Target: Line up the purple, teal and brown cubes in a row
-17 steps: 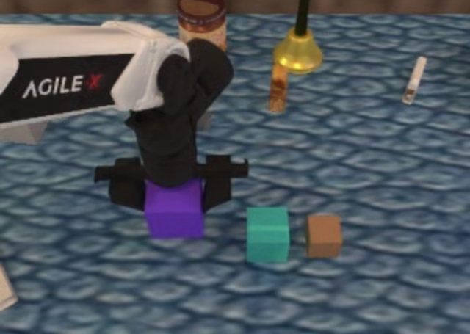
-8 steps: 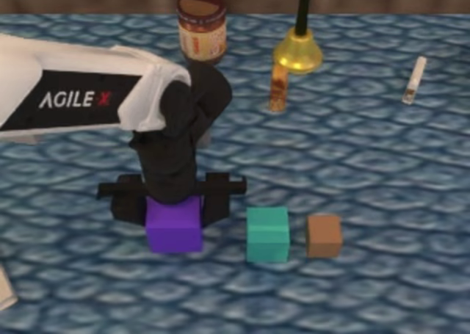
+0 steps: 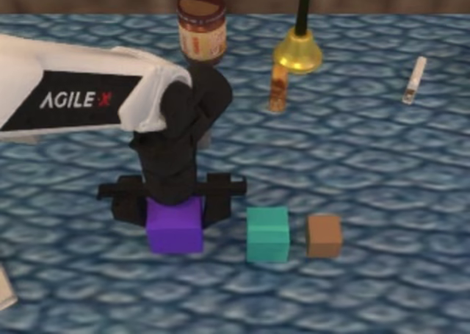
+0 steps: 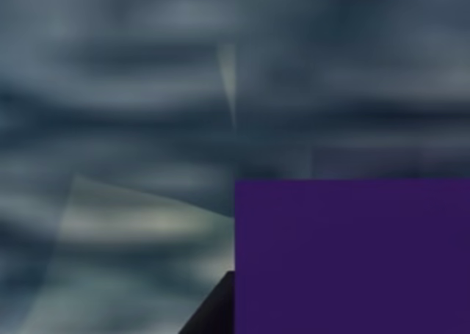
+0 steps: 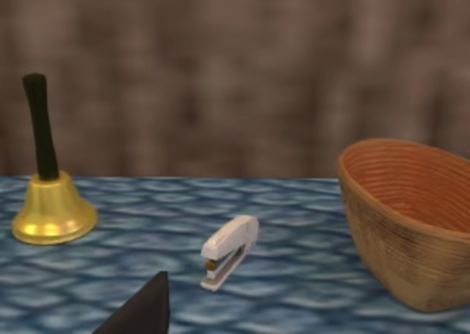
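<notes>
Right wrist view alone shows basket (image 5: 411, 224)

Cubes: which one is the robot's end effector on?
The purple cube, the biggest and leftmost. The left end effector straddles it, a finger at each side. The teal cube and brown cube sit untouched.

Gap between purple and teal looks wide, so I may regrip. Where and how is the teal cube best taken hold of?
Probably from straight above, gripping the mid-sized matte teal-green cube on its near and far faces. The small tan-brown cube sits close beside its right face, leaving little room there. The left end effector straddles the large vivid purple cube, well clear.
</notes>
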